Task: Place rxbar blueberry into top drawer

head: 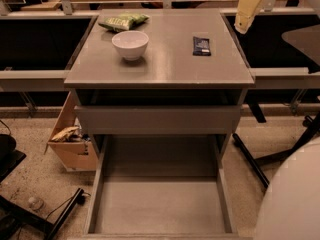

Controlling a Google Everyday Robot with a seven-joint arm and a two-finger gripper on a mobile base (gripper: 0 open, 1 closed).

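Observation:
The rxbar blueberry (201, 45), a dark flat bar with white print, lies on the right part of the grey cabinet top (165, 69). The lower drawer (160, 206) is pulled wide open below, with a bare grey floor and low side walls. My gripper (247, 10) shows as a cream-coloured finger at the top right. It hangs above the cabinet's back right corner, to the right of the bar and apart from it, with nothing seen in it.
A white bowl (130, 44) and a green crinkled snack bag (123, 21) sit on the left part of the top. A plain grey drawer front (157, 119) is above the open drawer. A tan cardboard box (75, 146) stands at the left. A white rounded body (295, 199) fills the bottom right.

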